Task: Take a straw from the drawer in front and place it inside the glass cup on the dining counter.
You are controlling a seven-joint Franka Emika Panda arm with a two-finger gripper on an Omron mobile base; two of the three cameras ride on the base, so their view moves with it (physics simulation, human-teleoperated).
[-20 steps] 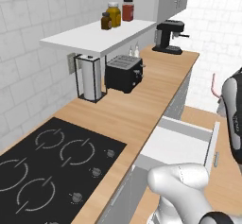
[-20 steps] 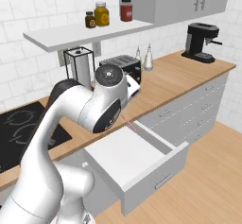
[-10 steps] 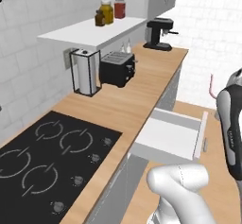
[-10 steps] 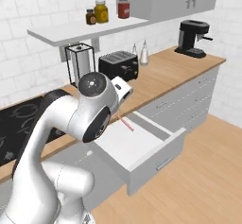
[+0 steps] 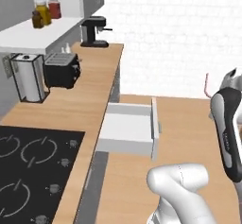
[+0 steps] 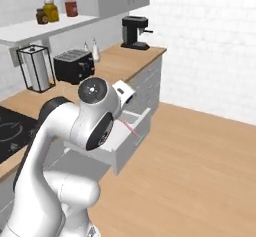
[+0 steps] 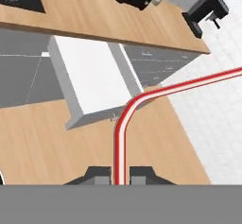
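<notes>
Straw (image 7: 120, 138) is pinched at its lower end in the closed hand (image 7: 120, 176), clear of and above the open drawer (image 7: 90, 79), bent top sticking out sideways. During carry to the cup: grip kept firm, swings kept slow, straw kept upright.
</notes>
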